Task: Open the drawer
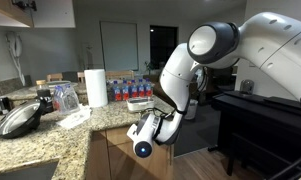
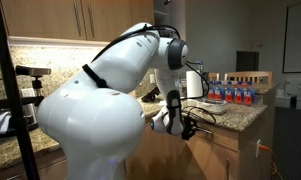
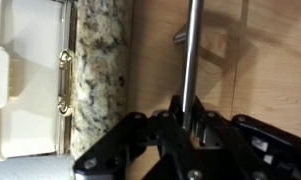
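In the wrist view the drawer's light-brown wood front (image 3: 155, 70) fills the middle. Its silver bar handle (image 3: 191, 50) runs up the picture. My gripper (image 3: 187, 105) is shut on the lower part of that bar, one black finger on each side of it. In both exterior views the arm bends down to the cabinet under the counter edge. There the gripper (image 1: 138, 128) (image 2: 186, 125) sits against the wood front (image 2: 222, 152). The inside of the drawer is hidden, and it is still shut.
The speckled granite counter (image 3: 100, 80) overhangs the drawer front. A white box with gold clasps (image 3: 30, 80) lies on it. A paper towel roll (image 1: 96, 87), several water bottles (image 1: 130, 90) and a dark pan (image 1: 18, 120) stand on the counter. Black furniture (image 1: 260, 120) stands behind the arm.
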Tool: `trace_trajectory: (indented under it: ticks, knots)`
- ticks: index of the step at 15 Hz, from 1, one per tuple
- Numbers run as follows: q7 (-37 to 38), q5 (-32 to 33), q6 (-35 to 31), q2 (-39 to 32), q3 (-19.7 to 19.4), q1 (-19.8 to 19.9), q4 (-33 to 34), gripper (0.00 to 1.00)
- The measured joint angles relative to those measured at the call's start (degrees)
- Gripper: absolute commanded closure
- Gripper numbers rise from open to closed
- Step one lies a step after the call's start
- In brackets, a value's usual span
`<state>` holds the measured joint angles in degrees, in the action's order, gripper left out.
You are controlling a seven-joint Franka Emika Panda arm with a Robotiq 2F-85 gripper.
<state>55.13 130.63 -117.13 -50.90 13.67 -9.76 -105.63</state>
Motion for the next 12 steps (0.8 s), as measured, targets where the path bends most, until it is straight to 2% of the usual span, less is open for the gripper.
trace_trajectory:
  ticks: [12]
  knots:
    - [3.43, 2.68, 3.69, 0.29, 0.42, -0.21, -2.8, 0.89]
